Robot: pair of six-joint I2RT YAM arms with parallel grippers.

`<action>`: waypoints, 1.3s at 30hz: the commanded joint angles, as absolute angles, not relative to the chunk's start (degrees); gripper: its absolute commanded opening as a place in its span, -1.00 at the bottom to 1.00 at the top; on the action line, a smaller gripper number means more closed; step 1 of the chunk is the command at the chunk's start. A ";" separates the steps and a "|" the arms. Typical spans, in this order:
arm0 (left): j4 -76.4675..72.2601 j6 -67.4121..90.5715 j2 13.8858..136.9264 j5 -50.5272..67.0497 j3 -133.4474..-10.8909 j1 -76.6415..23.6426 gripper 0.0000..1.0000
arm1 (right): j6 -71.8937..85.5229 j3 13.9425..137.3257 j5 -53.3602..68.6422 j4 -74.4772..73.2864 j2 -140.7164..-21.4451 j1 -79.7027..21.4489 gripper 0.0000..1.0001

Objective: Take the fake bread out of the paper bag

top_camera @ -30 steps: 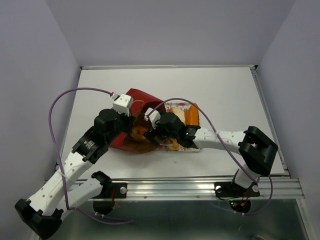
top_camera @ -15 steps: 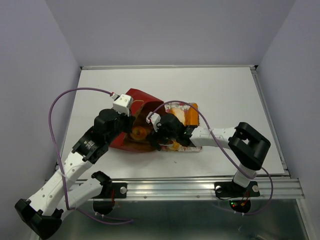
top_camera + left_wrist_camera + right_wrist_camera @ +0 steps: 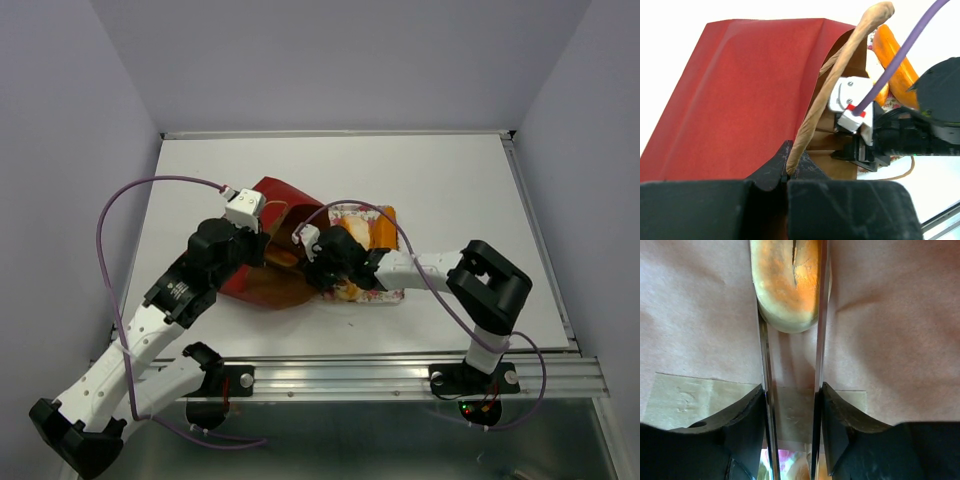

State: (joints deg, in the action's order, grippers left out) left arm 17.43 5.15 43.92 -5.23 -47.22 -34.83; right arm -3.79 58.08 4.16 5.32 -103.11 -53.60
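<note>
The paper bag (image 3: 272, 192) lies on its side, red outside and brown kraft inside, with its mouth toward the right. My left gripper (image 3: 786, 177) is shut on the bag's upper rim at the foot of a cord handle (image 3: 840, 75), holding the mouth up. My right gripper (image 3: 302, 264) reaches into the mouth. Inside, its two metal fingers (image 3: 820, 315) press both sides of a glossy orange-golden bun of the fake bread (image 3: 787, 280), which rests on the brown paper (image 3: 700, 315). A longer orange loaf (image 3: 385, 228) lies outside the bag.
A floral rectangular tray (image 3: 388, 297) sits just right of the bag's mouth, under the right arm, with the loaf and another pastry (image 3: 347, 290) on it. Purple cables loop above both arms. The table's metal rail runs along the near edge.
My right gripper has moved lower into the bag and its fingers have come together on the bun. The left gripper and the bag have stayed put.
</note>
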 commanded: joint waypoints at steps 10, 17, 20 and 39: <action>14.06 6.85 42.45 -12.56 -47.99 -34.98 -1.00 | 4.74 57.31 0.62 2.03 -82.98 -53.26 -0.99; 14.06 9.93 41.04 -21.45 -48.25 -34.98 -1.00 | 9.58 53.61 -4.57 -7.90 -70.93 -53.26 -0.98; 13.62 10.90 39.99 -23.37 -48.08 -34.98 -1.00 | 12.29 50.72 -6.24 -11.85 -63.83 -53.26 -0.96; 12.39 12.22 39.29 -26.63 -47.72 -34.98 -1.00 | 22.05 47.11 -26.46 -19.60 -61.77 -53.26 -0.57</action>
State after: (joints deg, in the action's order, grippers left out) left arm 15.86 11.42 39.66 -24.77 -47.22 -34.81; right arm 18.98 46.85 -23.94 -20.69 -60.25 -53.54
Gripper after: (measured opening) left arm 0.059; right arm 0.477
